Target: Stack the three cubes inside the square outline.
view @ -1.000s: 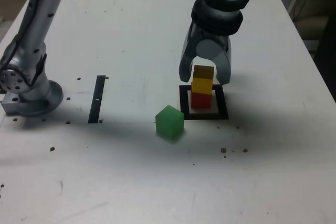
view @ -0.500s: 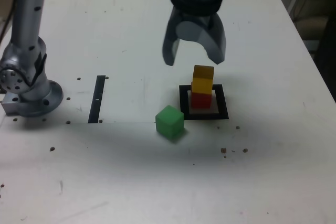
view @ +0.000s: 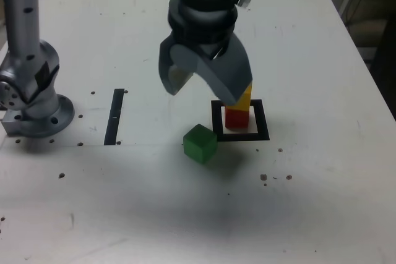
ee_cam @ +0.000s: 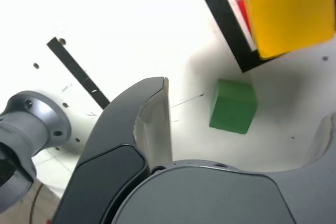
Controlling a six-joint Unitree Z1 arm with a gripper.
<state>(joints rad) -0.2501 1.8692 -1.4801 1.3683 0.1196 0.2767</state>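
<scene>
**Two cubes stacked in the frame, green cube outside it**

In the exterior view, the grey two-fingered gripper (view: 204, 88) hangs at upper centre of the frame with its jaws spread wide and nothing between them. Right of centre lies the flat black square outline (view: 263, 129) with a pale middle. Inside it stands the small matte red cube (view: 236, 117), with the matte yellow cube (view: 246, 96) on top, partly hidden behind a gripper finger. The matte green cube (view: 200, 143) sits on the white table (view: 309, 202) just beside the outline's lower left corner, outside it. A narrow black strip (view: 114, 116) lies at centre left, near the arm's silver base (view: 34, 100).
</scene>
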